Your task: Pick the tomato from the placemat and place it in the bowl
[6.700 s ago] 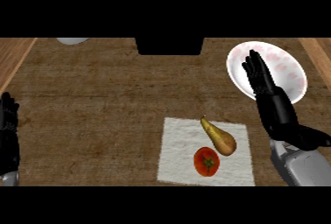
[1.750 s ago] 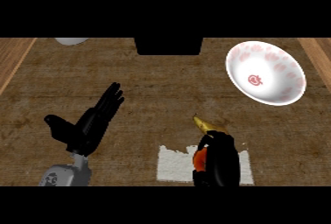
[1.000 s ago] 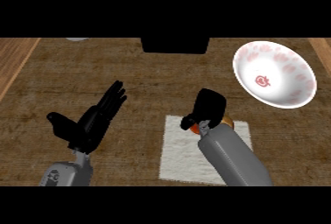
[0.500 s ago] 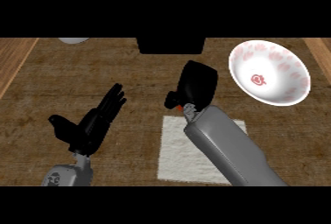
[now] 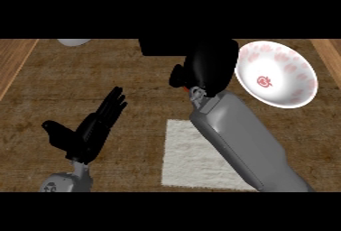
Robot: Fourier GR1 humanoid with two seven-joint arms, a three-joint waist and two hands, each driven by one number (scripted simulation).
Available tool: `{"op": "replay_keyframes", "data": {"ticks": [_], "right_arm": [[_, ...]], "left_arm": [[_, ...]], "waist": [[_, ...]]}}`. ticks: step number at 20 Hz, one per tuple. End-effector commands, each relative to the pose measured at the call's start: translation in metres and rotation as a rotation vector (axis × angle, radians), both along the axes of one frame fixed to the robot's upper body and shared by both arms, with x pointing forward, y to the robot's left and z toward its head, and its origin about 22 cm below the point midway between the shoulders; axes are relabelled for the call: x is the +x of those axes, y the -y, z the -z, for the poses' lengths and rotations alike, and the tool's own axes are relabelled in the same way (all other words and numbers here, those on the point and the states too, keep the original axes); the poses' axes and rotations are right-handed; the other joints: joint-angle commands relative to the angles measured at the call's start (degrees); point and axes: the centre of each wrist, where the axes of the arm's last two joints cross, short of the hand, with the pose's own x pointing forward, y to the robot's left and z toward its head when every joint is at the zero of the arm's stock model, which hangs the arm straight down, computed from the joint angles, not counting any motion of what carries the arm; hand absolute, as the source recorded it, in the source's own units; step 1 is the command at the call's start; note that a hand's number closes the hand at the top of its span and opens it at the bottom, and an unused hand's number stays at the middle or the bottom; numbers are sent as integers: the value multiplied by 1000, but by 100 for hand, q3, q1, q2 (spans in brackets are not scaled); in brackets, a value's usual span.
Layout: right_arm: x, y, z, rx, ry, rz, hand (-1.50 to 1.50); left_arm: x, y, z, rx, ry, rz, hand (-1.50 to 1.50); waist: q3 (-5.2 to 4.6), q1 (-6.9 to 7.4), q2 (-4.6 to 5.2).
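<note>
Under right hand (image 5: 208, 67): tomato (image 5: 186, 89), mostly hidden

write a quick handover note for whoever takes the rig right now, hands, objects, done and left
Right hand: curled shut on the tomato, only a red sliver showing, raised just left of the bowl.
Left hand: open, holding nothing, over the counter at lower left.
Placemat: partly hidden under the right forearm; no tomato on its visible part.
Done: tomato picked.
Left: carry it over the bowl and release.

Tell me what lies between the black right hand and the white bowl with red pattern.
Nothing lies there. In the head view, the right hand, curled over the mostly hidden red tomato, reaches the rim of the bowl.
</note>
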Motion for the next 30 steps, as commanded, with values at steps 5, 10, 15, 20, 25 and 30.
{"op": "replay_keyframes", "data": {"ticks": [5,10,15,20,25,30], "right_arm": [[14,47,-47,26,24,217,150],[36,88,-17,37,52,249,150],[61,124,-2,73,85,261,150],[87,203,4,35,67,287,150],[115,223,13,-15,20,340,150],[109,261,76,8,-207,425,150]], "left_arm": [[-1,0,-4,-2,-4,-15,0],[1,13,1,-10,1,-6,0],[13,4,2,-14,21,-6,0],[11,8,3,-9,7,8,0],[-2,12,5,-9,13,40,0],[-1,10,5,-6,29,40,0]], "waist": [[4,-43,4],[5,4,30],[4,26,49],[6,67,65],[6,202,95],[11,278,136]]}}
